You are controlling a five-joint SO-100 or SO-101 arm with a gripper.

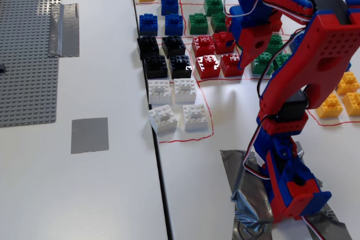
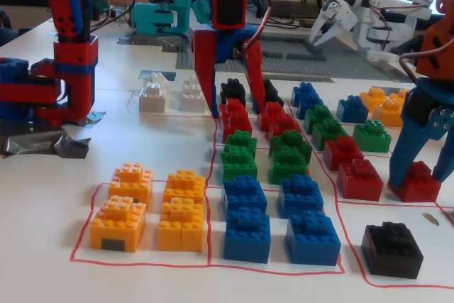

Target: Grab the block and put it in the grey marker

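Red and blue plastic arm; white cables; black servos.

Bright even lighting, soft shadows, glare on the silver tape, background benches perhaps slightly out of focus

The red-and-blue arm rises from its base, bends over at the top and reaches down, its gripper pointing straight at the table with the two fingers spread wide apart.
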